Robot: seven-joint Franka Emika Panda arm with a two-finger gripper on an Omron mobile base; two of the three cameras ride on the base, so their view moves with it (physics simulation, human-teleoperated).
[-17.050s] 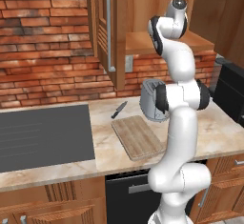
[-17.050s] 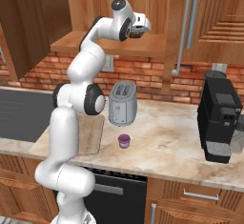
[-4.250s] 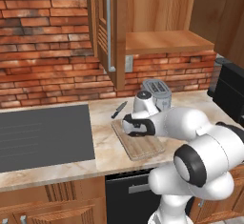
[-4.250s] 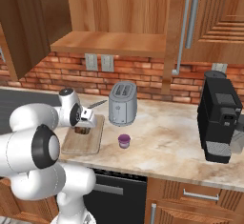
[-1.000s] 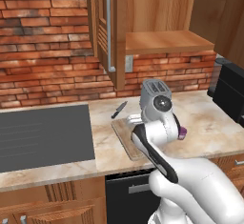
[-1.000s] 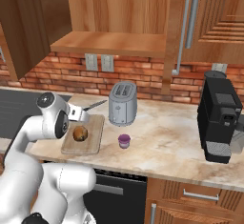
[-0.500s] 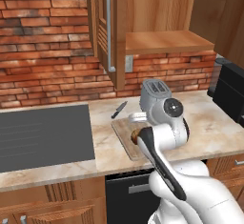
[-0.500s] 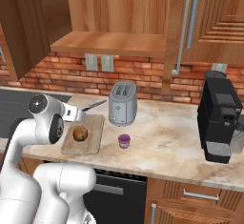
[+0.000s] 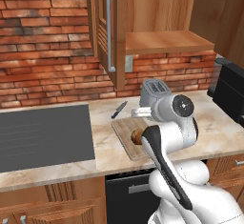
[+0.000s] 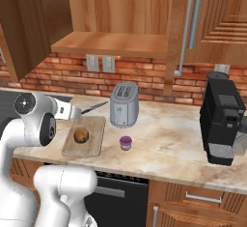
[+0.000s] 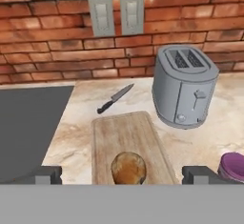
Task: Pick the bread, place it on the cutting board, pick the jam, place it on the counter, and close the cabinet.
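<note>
The bread (image 10: 81, 135) (image 9: 137, 135) (image 11: 128, 167), a small brown roll, lies free on the near half of the light-wood cutting board (image 10: 94, 124) (image 9: 123, 127) (image 11: 121, 132). My gripper (image 11: 123, 175) (image 10: 77, 113) hovers above the board, open, with nothing between its widely spread fingertips (image 11: 47, 174). The purple jam (image 10: 126, 143) (image 11: 233, 167) stands on the beige counter (image 10: 169, 153) just right of the board, in front of the toaster. The brown cabinet (image 10: 111, 45) hangs above with its door (image 9: 107, 32) swung open and its shelf bare.
A grey toaster (image 10: 124, 104) (image 11: 183, 87) stands behind the board, and a black-handled knife (image 11: 114, 99) lies at the board's far edge. The dark cooktop (image 9: 43, 135) is to the left, a black coffee machine (image 10: 222, 120) at the right. Brick wall with sockets (image 11: 114, 13) behind.
The bread, held at the board 4.2 s ago, now lies released on it. Over the last second my arm drew the hand up and back, away from the bread.
</note>
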